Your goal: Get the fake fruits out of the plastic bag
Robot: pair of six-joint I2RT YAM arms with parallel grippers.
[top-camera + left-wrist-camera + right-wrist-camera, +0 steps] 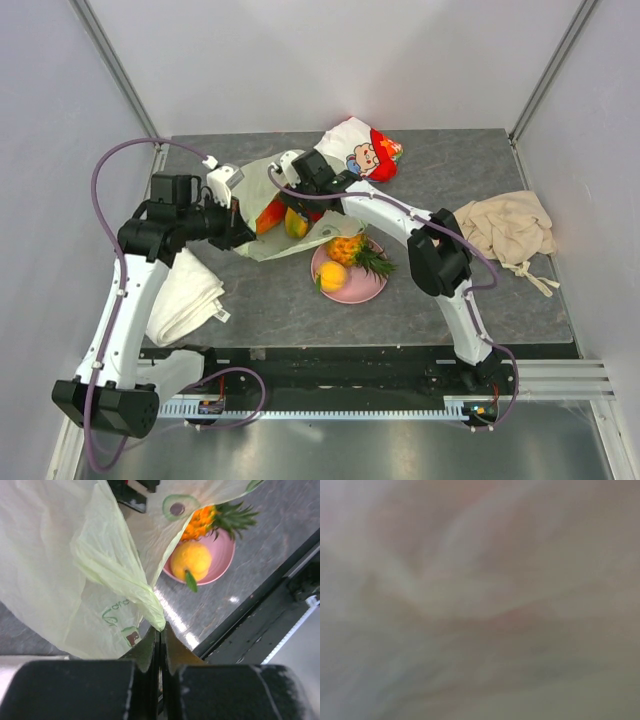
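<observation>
Currently the plastic bag (252,185) lies crumpled mid-desk (500,290), a yellow-red mango (296,223) and a red piece (270,216) showing at its mouth, while the pineapple (352,250) and orange (332,276) sit on the pink plate (362,291) just beside it. The left claw (159,630) is pinched tight on a fold of the bag. The right claw (295,200) reaches into the bag's mouth, its own view all blur, but it is open, though I cannot tell how wide.
</observation>
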